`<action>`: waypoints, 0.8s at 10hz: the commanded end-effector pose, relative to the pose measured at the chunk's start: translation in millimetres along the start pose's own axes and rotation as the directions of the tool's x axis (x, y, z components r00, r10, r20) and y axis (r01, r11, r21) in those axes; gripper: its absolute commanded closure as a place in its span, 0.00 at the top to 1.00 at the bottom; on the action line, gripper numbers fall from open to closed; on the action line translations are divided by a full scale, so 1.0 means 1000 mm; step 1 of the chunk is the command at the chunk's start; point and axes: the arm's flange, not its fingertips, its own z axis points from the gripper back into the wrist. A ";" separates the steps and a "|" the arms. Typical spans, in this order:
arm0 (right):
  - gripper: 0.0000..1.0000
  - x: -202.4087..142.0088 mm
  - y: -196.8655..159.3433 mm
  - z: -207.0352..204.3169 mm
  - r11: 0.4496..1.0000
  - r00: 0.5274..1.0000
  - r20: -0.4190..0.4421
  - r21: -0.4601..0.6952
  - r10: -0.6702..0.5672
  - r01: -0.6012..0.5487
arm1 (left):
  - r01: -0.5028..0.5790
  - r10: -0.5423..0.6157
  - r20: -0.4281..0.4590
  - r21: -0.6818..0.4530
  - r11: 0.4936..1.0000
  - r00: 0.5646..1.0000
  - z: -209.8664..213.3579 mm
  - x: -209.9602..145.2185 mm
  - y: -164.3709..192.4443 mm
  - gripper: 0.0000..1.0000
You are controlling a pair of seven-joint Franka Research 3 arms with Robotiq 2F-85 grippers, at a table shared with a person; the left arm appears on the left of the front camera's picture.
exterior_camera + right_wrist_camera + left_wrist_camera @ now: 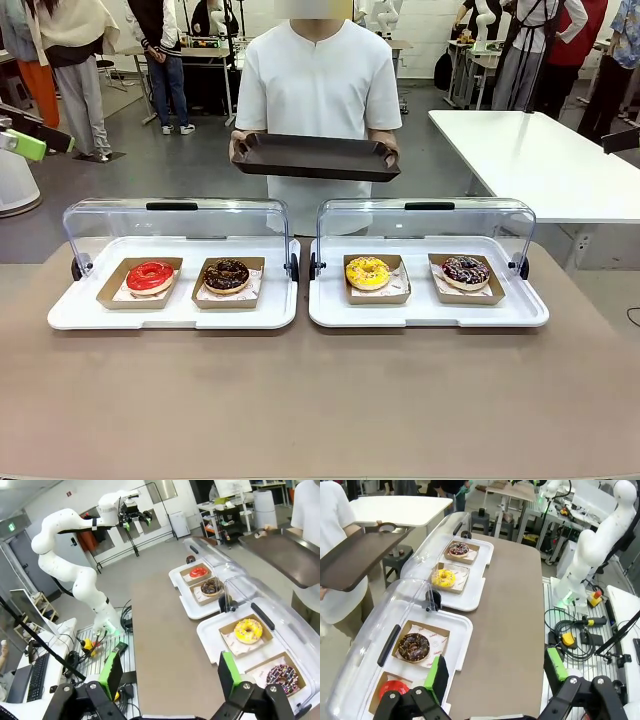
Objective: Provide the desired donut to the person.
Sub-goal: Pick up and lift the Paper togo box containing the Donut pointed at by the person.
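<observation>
Front view: 4 ring donuts (150, 276) in square cardboard trays (378, 297), clear domed lids (175, 226) raised; both jaws wide.

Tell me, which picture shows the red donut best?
The front view: the round red-glazed donut shows whole, near and unblocked. The left wrist view catches just part of it at the bottom; the right wrist view shows it small and far off.

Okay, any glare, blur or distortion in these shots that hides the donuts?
Front view: sharp, evenly lit, mild reflections on the clear lids, donuts unobscured. Left wrist view: wide-angle bends the table edge. Right wrist view: same bending, donuts sharp.
</observation>
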 end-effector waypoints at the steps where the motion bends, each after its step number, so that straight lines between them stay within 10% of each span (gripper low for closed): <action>1: 1.00 -0.005 -0.004 -0.003 1.000 1.000 0.021 0.010 0.018 -0.018 | 0.028 -0.027 -0.040 0.030 0.999 0.999 -0.005 -0.010 -0.004 1.00; 8: 1.00 -0.006 -0.005 0.000 1.000 1.000 -0.006 0.002 0.000 0.000 | 0.009 -0.008 -0.046 0.020 1.000 0.999 -0.003 -0.008 -0.003 1.00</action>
